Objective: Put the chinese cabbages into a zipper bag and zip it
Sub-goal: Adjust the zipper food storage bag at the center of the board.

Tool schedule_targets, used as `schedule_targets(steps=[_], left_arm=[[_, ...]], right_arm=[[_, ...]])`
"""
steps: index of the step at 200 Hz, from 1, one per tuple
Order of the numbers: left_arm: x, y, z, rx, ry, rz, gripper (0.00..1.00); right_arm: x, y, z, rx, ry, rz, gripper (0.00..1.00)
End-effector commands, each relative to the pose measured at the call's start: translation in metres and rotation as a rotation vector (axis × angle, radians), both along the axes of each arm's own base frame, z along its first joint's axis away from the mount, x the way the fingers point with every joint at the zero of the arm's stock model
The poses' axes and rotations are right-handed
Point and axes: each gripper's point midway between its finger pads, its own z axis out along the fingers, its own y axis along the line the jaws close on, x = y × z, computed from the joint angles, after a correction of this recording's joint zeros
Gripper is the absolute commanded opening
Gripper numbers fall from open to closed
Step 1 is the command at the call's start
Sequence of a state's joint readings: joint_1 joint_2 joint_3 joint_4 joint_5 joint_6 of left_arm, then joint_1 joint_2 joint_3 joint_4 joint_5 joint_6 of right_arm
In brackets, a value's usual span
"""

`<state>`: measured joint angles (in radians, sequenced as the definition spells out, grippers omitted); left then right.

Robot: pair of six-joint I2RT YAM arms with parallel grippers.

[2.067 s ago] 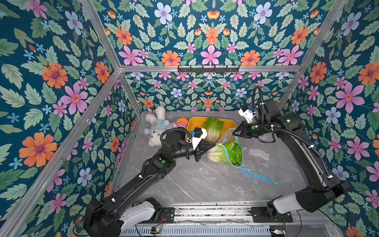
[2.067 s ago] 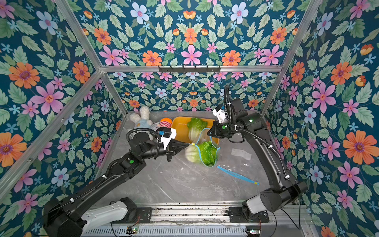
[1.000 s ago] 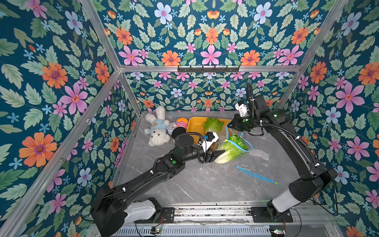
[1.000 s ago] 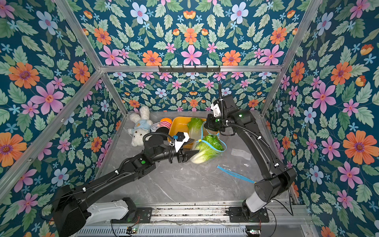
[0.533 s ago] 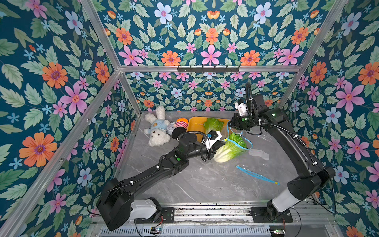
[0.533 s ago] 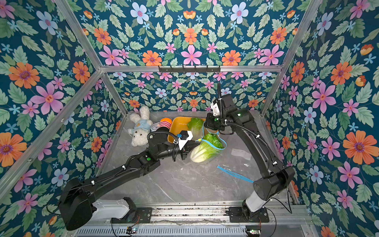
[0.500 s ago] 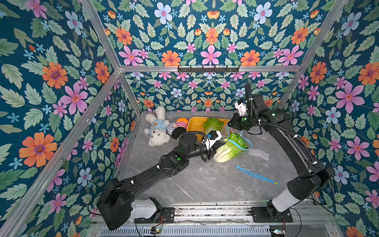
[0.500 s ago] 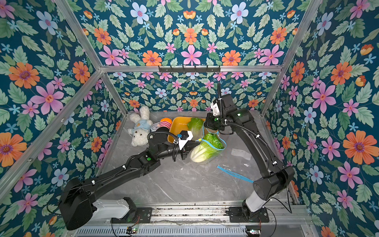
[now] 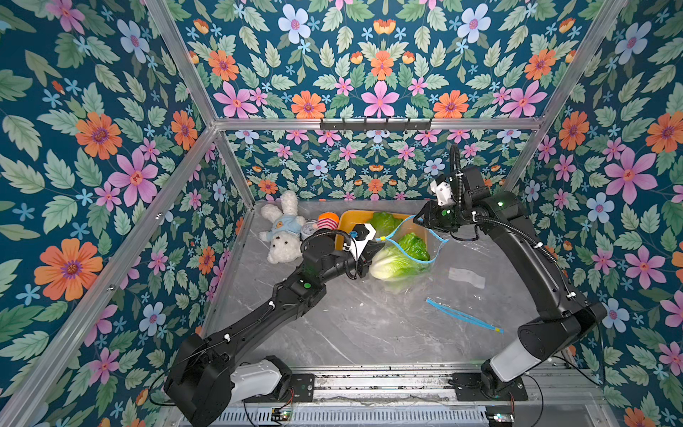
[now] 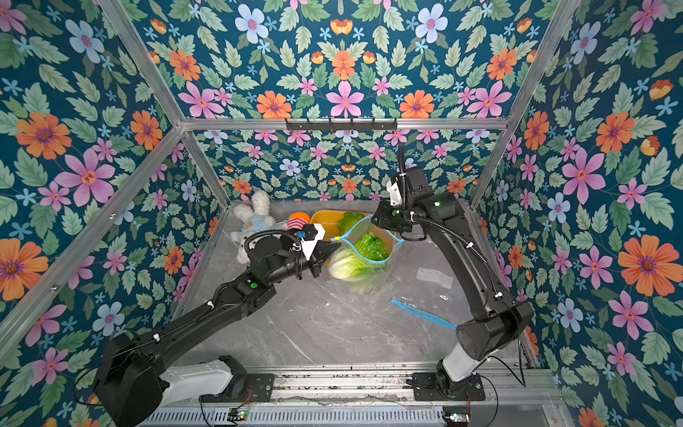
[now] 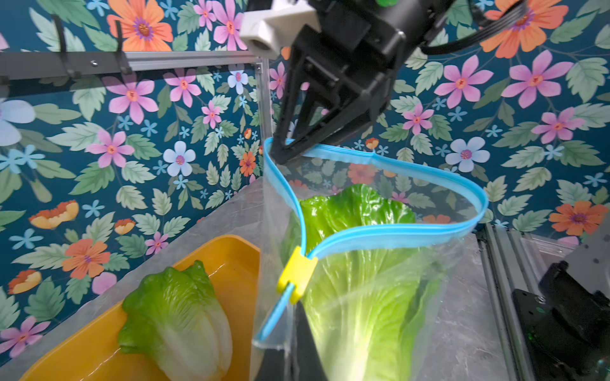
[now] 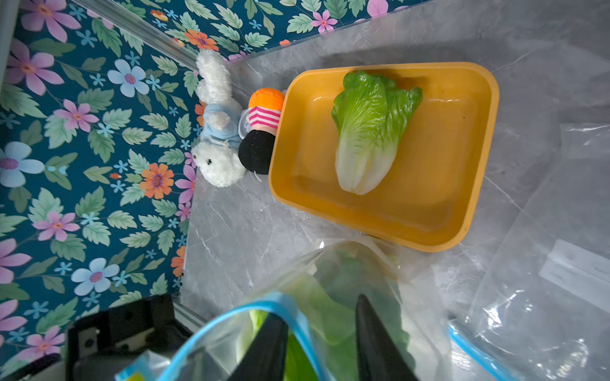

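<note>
Now left claw [image 9: 377, 243] tight on zipper bag [image 11: 363, 280] corner, right claw [image 12: 321, 308] seemingly ajar.

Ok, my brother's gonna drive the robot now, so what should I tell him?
Left gripper: fingers shut on the bag, on its edge beside the yellow slider.
Right gripper: fingers open at the bag's far rim.
Things: one cabbage lies in the tray. There is cabbage in the bag, but I can't tell how many.
Done: some cabbage is bagged.
Left: bag the tray cabbage, then pull the slider across. The mouth is wide open.
</note>
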<state>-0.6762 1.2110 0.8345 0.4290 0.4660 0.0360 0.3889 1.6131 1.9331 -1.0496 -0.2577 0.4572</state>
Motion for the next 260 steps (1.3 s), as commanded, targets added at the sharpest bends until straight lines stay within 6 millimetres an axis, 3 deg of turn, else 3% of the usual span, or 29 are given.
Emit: schedule_targets(steps=[1,42,86,114,145,162,194,227,235,246,260], left_arm=[[0.005,0.005,0.011,-0.038,0.006,0.028,0.0],[0.01,0.008,0.009,-0.031,0.024,0.053,0.0],[0.017,0.01,0.01,-0.031,0.053,0.087,0.0],[0.016,0.009,0.015,-0.049,0.061,0.075,0.0],[0.011,0.008,0.027,-0.073,0.065,0.054,0.0],[0.008,0.011,0.037,-0.083,0.092,0.054,0.0],[0.013,0.023,0.035,-0.059,0.166,0.139,0.0],[0.028,0.028,0.022,-0.036,0.267,0.196,0.0],[0.025,0.027,0.024,-0.05,0.277,0.185,0.0],[0.025,0.028,0.028,-0.074,0.281,0.183,0.0],[0.031,0.027,0.025,-0.07,0.299,0.188,0.0]], right_arm=[[-0.015,-0.016,-0.012,-0.108,0.039,0.012,0.46],[-0.035,-0.047,-0.025,-0.262,0.075,-0.015,0.63],[-0.044,-0.07,-0.034,-0.354,0.087,-0.053,0.64],[-0.051,-0.06,-0.026,-0.272,0.041,-0.025,0.45],[-0.052,-0.052,-0.016,-0.225,0.02,0.006,0.1],[-0.058,-0.051,-0.005,-0.207,0.019,0.009,0.02],[-0.069,-0.057,0.009,-0.184,0.016,-0.033,0.02],[-0.068,-0.065,-0.012,-0.247,0.094,-0.058,0.02],[-0.067,-0.065,-0.01,-0.242,0.082,-0.064,0.05],[-0.064,-0.061,-0.003,-0.216,0.046,-0.061,0.17],[-0.059,-0.057,-0.001,-0.206,0.034,-0.046,0.23]])
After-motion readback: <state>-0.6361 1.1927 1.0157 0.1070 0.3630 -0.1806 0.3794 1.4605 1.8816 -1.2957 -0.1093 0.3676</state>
